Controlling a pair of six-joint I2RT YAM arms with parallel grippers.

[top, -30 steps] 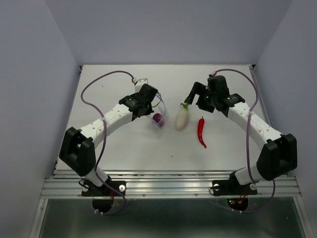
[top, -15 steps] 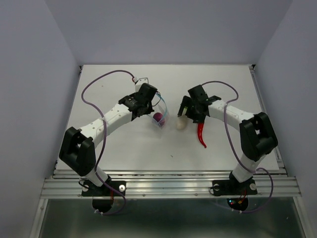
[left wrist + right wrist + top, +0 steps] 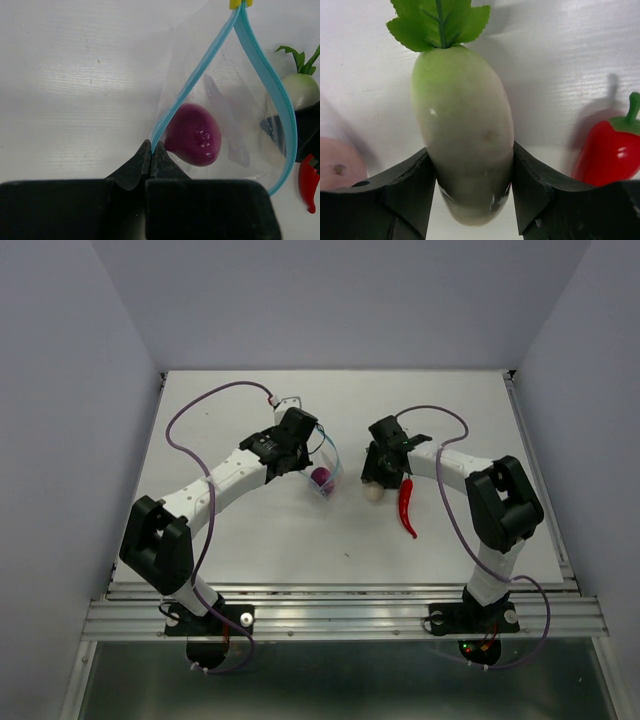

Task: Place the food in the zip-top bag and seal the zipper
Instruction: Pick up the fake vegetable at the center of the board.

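The clear zip-top bag (image 3: 235, 115) is held upright and open, its blue zipper (image 3: 200, 75) spread in a loop. Inside the bag rests the purple onion (image 3: 194, 134). My left gripper (image 3: 151, 145) is shut on the near zipper edge. The white radish (image 3: 462, 125) with green leaves lies just right of the bag, and my right gripper (image 3: 470, 148) has both fingers pressed against its sides. The red chili (image 3: 610, 155) lies to the right of the radish. From above, the bag (image 3: 327, 468), radish (image 3: 373, 492) and chili (image 3: 405, 505) sit mid-table.
The white table (image 3: 240, 530) is enclosed by grey walls on three sides. Purple cables (image 3: 190, 410) loop above both arms. A metal rail (image 3: 340, 615) runs along the near edge by the arm bases.
My right arm swung in and down over the radish, and its jaws closed from wide open onto the radish's sides. The left gripper and bag have not moved.
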